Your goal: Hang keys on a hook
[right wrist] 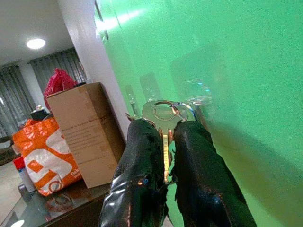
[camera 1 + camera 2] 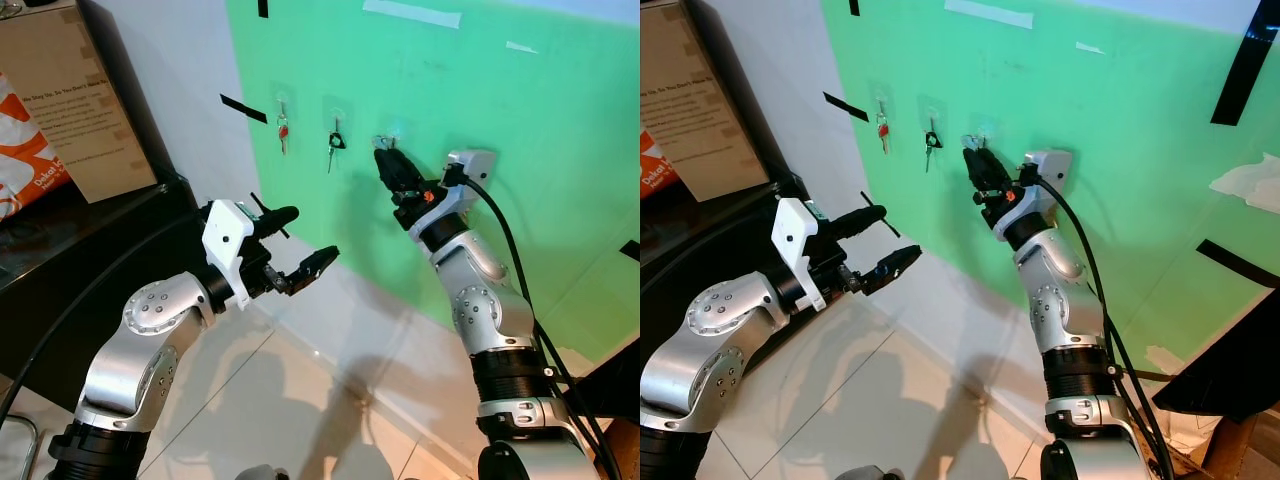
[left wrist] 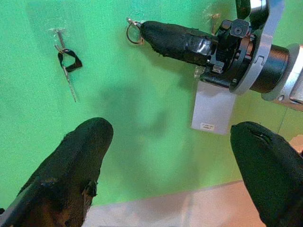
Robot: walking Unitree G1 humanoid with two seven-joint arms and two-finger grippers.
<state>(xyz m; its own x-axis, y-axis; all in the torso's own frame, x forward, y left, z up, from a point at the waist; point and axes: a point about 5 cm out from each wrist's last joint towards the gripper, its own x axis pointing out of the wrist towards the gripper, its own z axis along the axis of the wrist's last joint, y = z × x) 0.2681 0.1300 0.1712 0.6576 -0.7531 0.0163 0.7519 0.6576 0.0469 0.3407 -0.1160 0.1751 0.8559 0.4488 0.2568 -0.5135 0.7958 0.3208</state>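
A green wall [image 2: 520, 150] carried four clear hooks in a row. A red-headed key [image 2: 283, 131] hung from the first hook, and a black-headed key [image 2: 335, 141] hung from the second, both lying flat against it.

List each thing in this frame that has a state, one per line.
Right gripper: shut on silver key, raised at the third hook.
Silver key: pinched, its ring at the third hook, not clearly hung.
Left gripper: open, holding nothing.
Red key: hanging.
Black key: hanging.
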